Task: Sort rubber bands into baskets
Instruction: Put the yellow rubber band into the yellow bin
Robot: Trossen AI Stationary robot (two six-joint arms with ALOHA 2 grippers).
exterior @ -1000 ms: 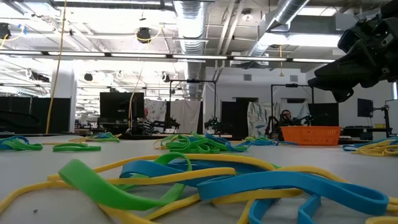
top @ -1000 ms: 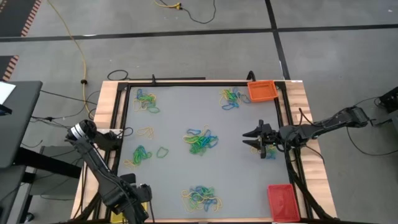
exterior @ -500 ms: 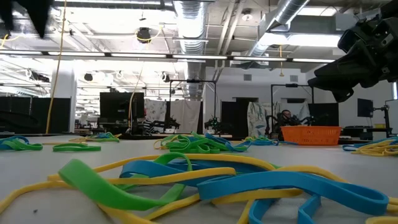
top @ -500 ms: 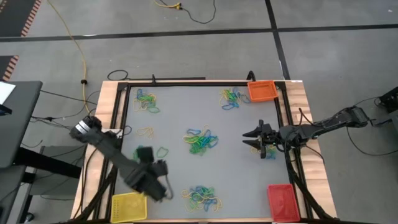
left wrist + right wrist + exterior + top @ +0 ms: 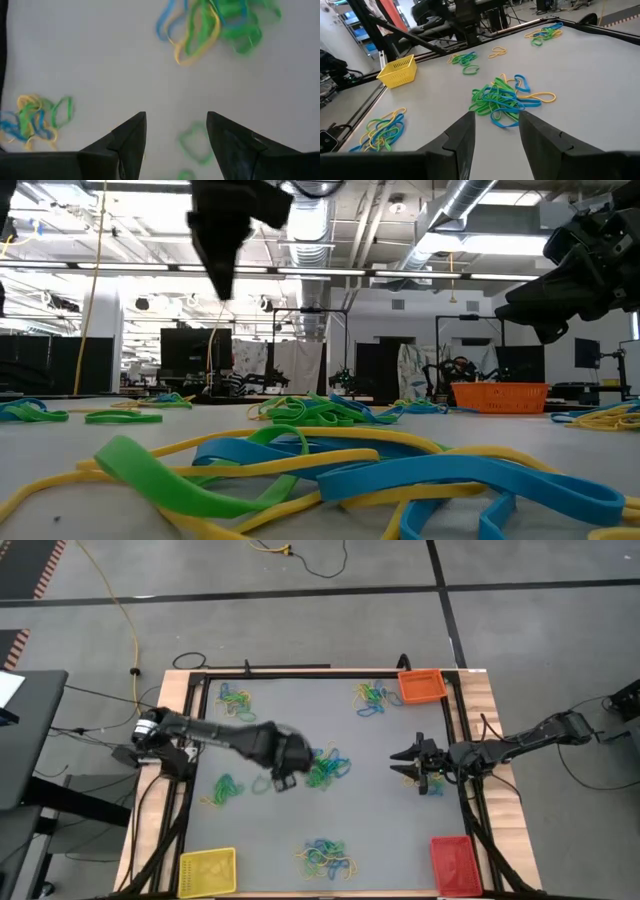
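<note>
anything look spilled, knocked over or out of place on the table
Nothing stands out. The small yellow, green and blue rubber bands lie in loose piles, and the yellow, orange and red plastic baskets sit upright at the edges.

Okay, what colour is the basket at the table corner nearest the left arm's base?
Yellow. The basket shows best in the high view, at the table's corner.
</note>
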